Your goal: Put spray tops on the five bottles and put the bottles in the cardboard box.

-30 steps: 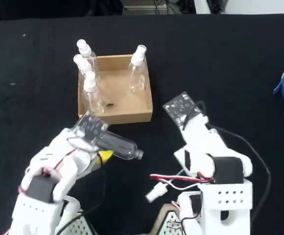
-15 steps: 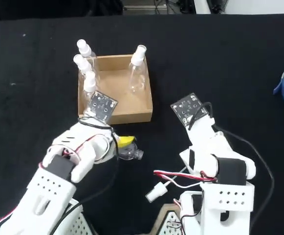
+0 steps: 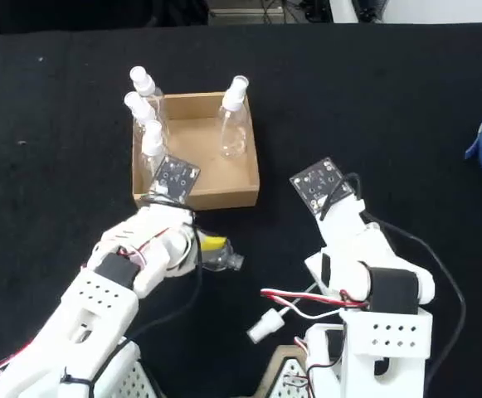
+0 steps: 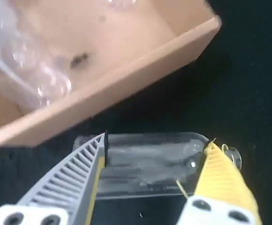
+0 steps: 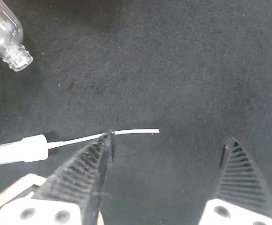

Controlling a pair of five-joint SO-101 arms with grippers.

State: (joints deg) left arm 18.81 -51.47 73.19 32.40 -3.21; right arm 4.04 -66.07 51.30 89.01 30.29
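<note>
Left gripper [image 4: 157,140] is partly open over the last bottle [image 4: 150,157], not clamped on it; can't tell if it touches. The bottle lies on its side on the table [image 3: 406,108], uncapped, neck to the right, just near of the cardboard box [image 3: 224,197]. Right gripper [image 5: 171,138] is also released, hanging over the table beside the loose spray top [image 5: 21,149], which lies nearer than the bottle. Progress: four capped bottles [image 3: 234,116] stand in the box. Left to do: cap the fifth, box it.
</note>
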